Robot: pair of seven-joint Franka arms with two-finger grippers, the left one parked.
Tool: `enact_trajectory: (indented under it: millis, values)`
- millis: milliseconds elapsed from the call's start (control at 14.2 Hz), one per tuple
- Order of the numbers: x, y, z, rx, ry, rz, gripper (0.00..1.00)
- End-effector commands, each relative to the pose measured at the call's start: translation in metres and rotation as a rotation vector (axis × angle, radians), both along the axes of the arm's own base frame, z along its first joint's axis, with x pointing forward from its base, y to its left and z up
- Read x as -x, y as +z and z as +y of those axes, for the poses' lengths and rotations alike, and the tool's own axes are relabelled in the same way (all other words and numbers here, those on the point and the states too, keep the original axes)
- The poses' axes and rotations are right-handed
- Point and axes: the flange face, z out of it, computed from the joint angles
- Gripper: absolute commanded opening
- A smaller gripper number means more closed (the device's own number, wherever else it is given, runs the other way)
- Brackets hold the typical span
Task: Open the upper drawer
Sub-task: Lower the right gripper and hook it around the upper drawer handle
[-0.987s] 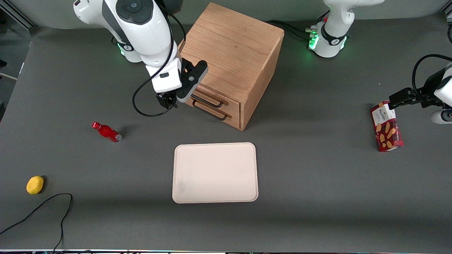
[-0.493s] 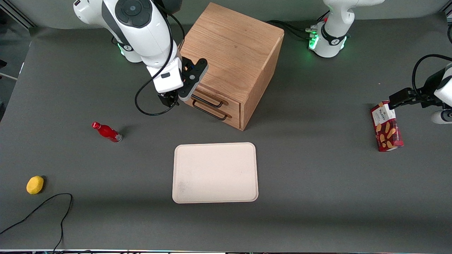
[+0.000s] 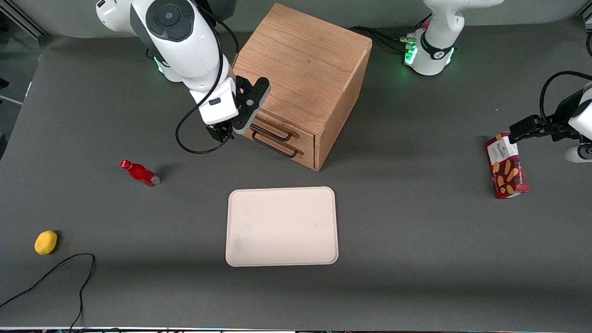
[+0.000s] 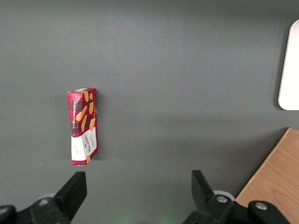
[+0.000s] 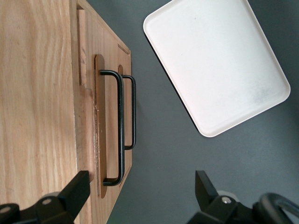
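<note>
So the right arm's gripper [image 3: 221,133] hangs just off the cabinet's [image 3: 305,60] front corner at the working arm's end, up well above drawer height. Its fingers [image 5: 74,193] are spread wide with nothing between them, just bare gray tabletop [image 3: 416,240] and the edge of the cabinet front.

The upper drawer [image 3: 277,127] looks fully shut, flush with the cabinet face. Its thin black wire handle [image 5: 119,126] sits well below the fingers, not touching, and one fingertip lines up close to the handle's end in the wrist view. The bottom drawer [image 3: 282,155] with its matching handle [image 5: 132,112] is just below that, also shut.

Other stuff around: a cream tray [image 3: 281,226] lies flat on the tabletop, nearer the front camera than the fingers and the cabinet. A small red bottle [image 3: 139,173] lies on its side, a bit nearer the camera than the fingers. A yellow lemon-looking thing [image 3: 46,242] sits well away, out toward the working arm's end. A red biscuit box [image 3: 506,165] is way off toward the parked arm's end.
</note>
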Motion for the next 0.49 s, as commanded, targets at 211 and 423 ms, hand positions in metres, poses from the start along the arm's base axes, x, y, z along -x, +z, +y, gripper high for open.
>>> enact_trajectory:
  millis: [211, 423]
  values:
    - [-0.002, -0.006, 0.014, -0.007, -0.067, 0.027, 1.00]
    - [-0.001, -0.007, 0.022, -0.011, -0.083, 0.028, 1.00]
